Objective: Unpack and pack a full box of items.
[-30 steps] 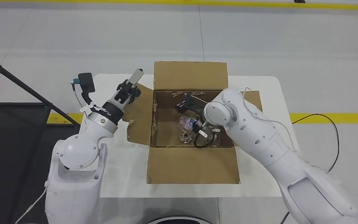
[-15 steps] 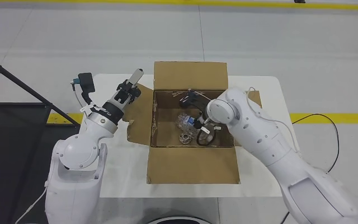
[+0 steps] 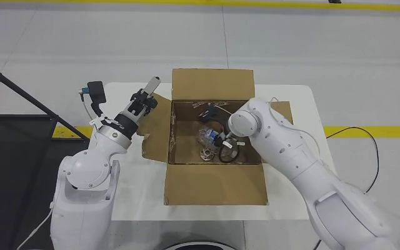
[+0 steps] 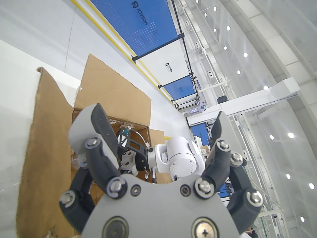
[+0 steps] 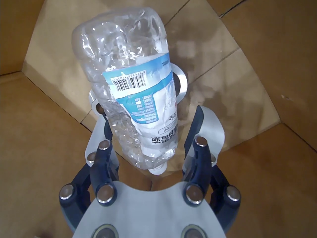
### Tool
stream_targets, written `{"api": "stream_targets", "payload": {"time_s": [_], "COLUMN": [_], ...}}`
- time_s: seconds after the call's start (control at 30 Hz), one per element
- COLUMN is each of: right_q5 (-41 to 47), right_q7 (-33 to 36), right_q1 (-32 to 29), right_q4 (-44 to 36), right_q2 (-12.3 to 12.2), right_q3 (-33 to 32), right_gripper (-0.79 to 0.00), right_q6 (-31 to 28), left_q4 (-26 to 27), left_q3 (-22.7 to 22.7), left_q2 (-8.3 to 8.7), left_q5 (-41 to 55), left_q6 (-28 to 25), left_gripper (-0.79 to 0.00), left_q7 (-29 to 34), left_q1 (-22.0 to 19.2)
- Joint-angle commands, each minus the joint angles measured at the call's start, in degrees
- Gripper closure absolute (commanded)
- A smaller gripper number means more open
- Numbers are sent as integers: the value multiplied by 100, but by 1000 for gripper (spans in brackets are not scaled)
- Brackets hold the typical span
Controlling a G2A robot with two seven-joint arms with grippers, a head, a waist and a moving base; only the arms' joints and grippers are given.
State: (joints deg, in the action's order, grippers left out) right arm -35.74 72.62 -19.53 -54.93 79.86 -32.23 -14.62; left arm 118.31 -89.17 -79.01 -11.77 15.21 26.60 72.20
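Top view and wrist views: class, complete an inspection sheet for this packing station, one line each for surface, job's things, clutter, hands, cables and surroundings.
Surface: white table, bearing the box.
Job's things: open cardboard box, flaps out; inside, a crushed clear bottle lies beside a silver metal part.
Clutter: nothing seen.
Hands: left hand open, holding nothing, beside the box's side flap; right hand open inside the box, fingers either side of the bottle's neck end.
Cables: black cable on the floor beside the table; black loop by the right wrist, inside the box.
Surroundings: grey floor with yellow line; blue panels in the hall.
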Motion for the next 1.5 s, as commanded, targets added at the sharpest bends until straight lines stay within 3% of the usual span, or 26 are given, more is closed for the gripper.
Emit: {"api": "stream_targets", "payload": {"time_s": [0.0, 0.1, 0.47, 0.77, 1.13, 1.17, 1.23, 1.33, 1.4, 1.47], "right_q5": [32, 59, 82, 62, -574, -576, -579, -572, -563, -553], "right_q7": [-24, -24, -85, -22, 740, 742, 758, 764, 733, 676], "right_q1": [30, 70, 72, -231, -654, -673, -694, -701, -693, -680], "right_q4": [96, 209, 191, -479, -1215, -1233, -1249, -1232, -1190, -1109], "right_q2": [43, 100, 115, -175, -471, -478, -490, -492, -485, -473], "right_q3": [33, 74, -47, -575, -955, -970, -995, -1006, -1002, -990], "right_gripper": [-259, 0, 0, 0, 0, -179, -283, -588, -606, -720], "right_q6": [-31, -73, -193, -411, 378, 384, 373, 354, 344, 329], "left_q4": [0, 0, 0, 0, 0, 0, 0, 0, 0, 0], "left_q3": [0, 0, 0, 0, 0, 0, 0, 0, 0, 0], "left_q2": [0, 0, 0, 0, 0, 0, 0, 0, 0, 0], "left_q5": [0, 0, 0, 0, 0, 0, 0, 0, 0, 0], "left_q6": [0, 0, 0, 0, 0, 0, 0, 0, 0, 0], "left_gripper": [-785, -785, -785, -785, -785, -785, -785, -785, -785, -785], "left_q7": [0, 0, 0, 0, 0, 0, 0, 0, 0, 0], "left_q1": [0, 0, 0, 0, 0, 0, 0, 0, 0, 0]}}
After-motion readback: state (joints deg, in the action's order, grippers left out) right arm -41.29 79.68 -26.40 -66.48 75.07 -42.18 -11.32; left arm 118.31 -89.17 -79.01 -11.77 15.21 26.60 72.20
